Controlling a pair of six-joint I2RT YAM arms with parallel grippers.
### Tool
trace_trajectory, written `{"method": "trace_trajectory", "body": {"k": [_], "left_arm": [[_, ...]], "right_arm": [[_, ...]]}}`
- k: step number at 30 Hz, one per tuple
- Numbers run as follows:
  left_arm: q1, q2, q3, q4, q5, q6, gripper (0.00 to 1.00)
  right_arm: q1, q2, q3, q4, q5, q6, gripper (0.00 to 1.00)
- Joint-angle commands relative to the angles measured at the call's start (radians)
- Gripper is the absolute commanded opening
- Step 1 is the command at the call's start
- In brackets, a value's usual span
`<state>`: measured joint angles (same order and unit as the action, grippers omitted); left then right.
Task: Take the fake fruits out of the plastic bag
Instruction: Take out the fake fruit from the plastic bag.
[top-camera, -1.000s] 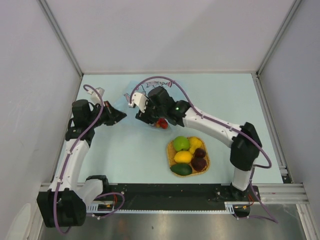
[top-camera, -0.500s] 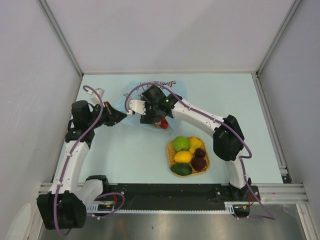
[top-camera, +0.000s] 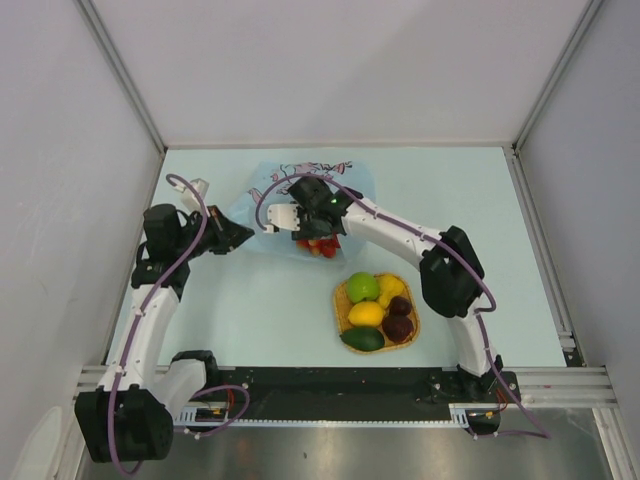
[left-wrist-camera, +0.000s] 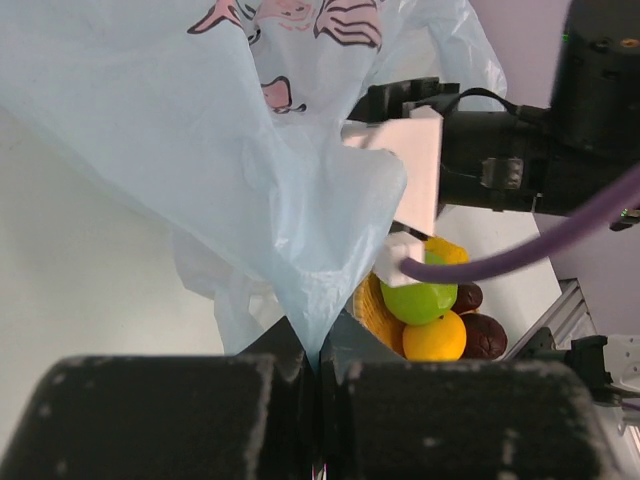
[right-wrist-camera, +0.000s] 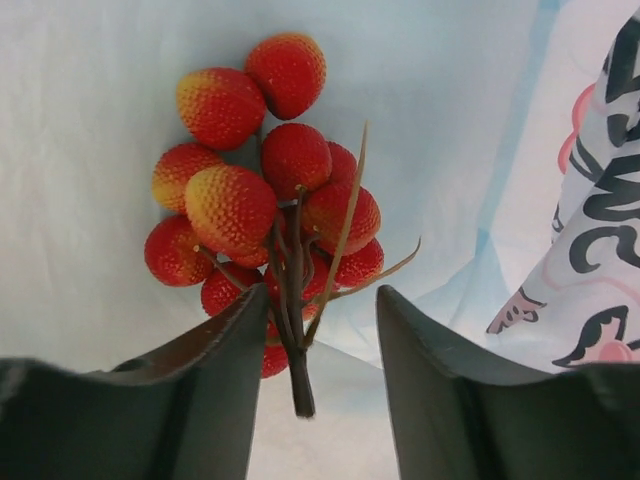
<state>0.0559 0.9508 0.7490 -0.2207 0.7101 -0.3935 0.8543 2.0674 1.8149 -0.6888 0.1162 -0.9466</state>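
Observation:
The light-blue plastic bag (top-camera: 345, 172) with its pink cartoon print lies at the back middle of the table. My left gripper (top-camera: 236, 236) is shut on a pinched edge of the bag (left-wrist-camera: 200, 150) and holds it up. A bunch of small red fruits (right-wrist-camera: 260, 190) lies on the bag's film. My right gripper (right-wrist-camera: 321, 295) is open, its jaws on either side of the bunch's dark stem (right-wrist-camera: 297, 370) without pinching it. In the top view the right gripper (top-camera: 308, 235) hangs over the red bunch (top-camera: 320, 246) at the bag's near edge.
An orange woven tray (top-camera: 340, 300) sits in front of the bag. It holds a green round fruit (top-camera: 362, 287), a yellow lemon (top-camera: 366, 314), a dark green oval (top-camera: 362, 339), dark red fruits (top-camera: 398, 327) and a yellow pear-like one (top-camera: 391, 287). Grey walls enclose the table.
My right arm has folded in, its wrist coming down over the bag above the red bunch. More of the bag's printed film shows. The left arm has stayed put.

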Motion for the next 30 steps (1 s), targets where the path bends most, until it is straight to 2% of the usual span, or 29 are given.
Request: {"method": "trace_trajectory", "body": {"k": [1, 2, 5, 6, 9, 19, 30], "left_arm": [[0.005, -0.029, -0.010, 0.027, 0.009, -0.008, 0.01], [0.005, -0.030, -0.014, 0.029, 0.009, -0.008, 0.01], [0.005, -0.024, -0.016, 0.035, 0.009, -0.011, 0.00], [0.007, -0.020, -0.016, 0.035, 0.011, -0.011, 0.00], [0.005, -0.014, -0.011, 0.037, 0.012, -0.013, 0.00], [0.005, -0.009, -0.014, 0.038, 0.008, -0.013, 0.00], [0.005, 0.005, -0.016, 0.040, -0.023, -0.011, 0.00]], "right_arm": [[-0.006, 0.059, 0.113, -0.095, 0.053, -0.001, 0.43], [-0.006, 0.060, 0.122, -0.124, 0.050, 0.002, 0.40], [-0.006, 0.046, 0.110, -0.141, 0.046, -0.007, 0.22], [-0.003, 0.043, 0.110, -0.147, 0.046, -0.014, 0.11], [0.003, 0.020, 0.116, -0.155, 0.036, -0.030, 0.00], [0.041, -0.099, 0.218, -0.143, -0.140, 0.045, 0.00], [0.147, -0.223, 0.230, -0.133, -0.148, 0.071, 0.00]]}}
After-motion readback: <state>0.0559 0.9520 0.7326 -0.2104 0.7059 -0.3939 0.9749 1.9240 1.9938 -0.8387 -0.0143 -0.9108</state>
